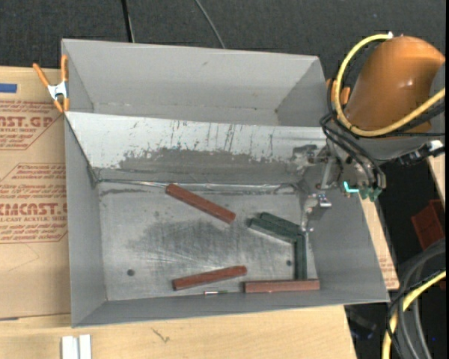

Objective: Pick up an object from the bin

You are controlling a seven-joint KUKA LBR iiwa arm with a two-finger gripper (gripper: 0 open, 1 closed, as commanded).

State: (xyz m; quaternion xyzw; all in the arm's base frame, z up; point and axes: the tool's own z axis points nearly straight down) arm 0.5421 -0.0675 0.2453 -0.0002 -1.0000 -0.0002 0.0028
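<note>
My gripper [313, 204] hangs low at the right side of the bin, by the right wall. Just below and left of it lies a dark green bar [274, 226], set diagonally on the floor, its right end at the gripper's tip. A second dark green bar [300, 257] runs from there straight toward the front wall. Whether the gripper touches either bar is not clear.
A reddish-brown bar [200, 203] lies diagonally at the middle of the floor. Two more, one [209, 277] at the front middle and one [282, 286] at the front right, lie along the front wall. The arm's orange cover and cables hang over the right rim.
</note>
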